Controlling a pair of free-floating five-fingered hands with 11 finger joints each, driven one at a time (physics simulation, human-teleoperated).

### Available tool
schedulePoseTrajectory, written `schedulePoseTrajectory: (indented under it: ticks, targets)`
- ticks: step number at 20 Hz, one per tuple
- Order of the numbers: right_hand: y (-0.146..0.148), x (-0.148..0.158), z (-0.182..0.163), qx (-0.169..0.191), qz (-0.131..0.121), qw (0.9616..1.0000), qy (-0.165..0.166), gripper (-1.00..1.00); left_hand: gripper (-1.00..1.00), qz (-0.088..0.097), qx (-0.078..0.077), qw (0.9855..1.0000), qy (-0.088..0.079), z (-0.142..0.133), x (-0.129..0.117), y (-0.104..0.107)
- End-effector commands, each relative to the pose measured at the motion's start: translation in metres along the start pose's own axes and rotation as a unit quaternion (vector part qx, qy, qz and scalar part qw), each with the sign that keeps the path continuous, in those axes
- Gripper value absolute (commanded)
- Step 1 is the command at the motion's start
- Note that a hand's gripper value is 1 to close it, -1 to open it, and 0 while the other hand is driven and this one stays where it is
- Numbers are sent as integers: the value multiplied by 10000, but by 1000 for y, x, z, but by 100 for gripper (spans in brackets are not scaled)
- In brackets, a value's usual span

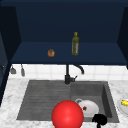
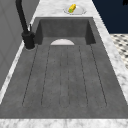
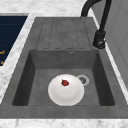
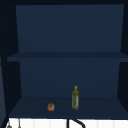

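Front view: red ball (image 1: 67, 114) beside hand (image 1: 100, 119)

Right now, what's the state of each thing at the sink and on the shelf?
right hand: at the sink's front edge, beside the white plate
white plate: flat in the basin, strawberry on it
faucet: no water running
bottle: upright on the shelf, capped
round brown item: resting on the shelf
counter plate: right of the sink, yellow food on it
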State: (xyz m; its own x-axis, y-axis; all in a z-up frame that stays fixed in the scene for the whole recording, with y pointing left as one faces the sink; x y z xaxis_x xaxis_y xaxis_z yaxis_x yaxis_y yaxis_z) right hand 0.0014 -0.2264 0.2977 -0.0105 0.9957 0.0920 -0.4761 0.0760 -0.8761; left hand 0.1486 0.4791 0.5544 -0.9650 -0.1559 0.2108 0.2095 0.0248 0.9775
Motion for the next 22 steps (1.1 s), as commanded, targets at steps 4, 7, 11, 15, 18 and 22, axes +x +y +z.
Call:
schedulePoseTrajectory:
  ticks: [4, 7, 11, 15, 18, 22]
  targets:
    - [0, 0, 0, 0, 0, 10000, 0, 0, -100, -50, -41, 10000, 68, -33, 13, 35]
    - [0, 0, 0, 0, 0, 10000, 0, 0, -100, -247, -3, 9992, 315, -48, 11, 30]
    - [0, 0, 0, 0, 0, 10000, 0, 0, -100, -379, 11, 9977, 554, -60, 9, 25]
    - [0, 0, 0, 0, 0, 10000, 0, 0, -100, -511, 36, 9963, 694, -74, 9, 25]
    - [0, 0, 0, 0, 0, 10000, 0, 0, -100, -603, 56, 9948, 813, -85, 7, 24]
    - [0, 0, 0, 0, 0, 10000, 0, 0, -100, -722, 43, 9920, 1036, -103, 1, 25]
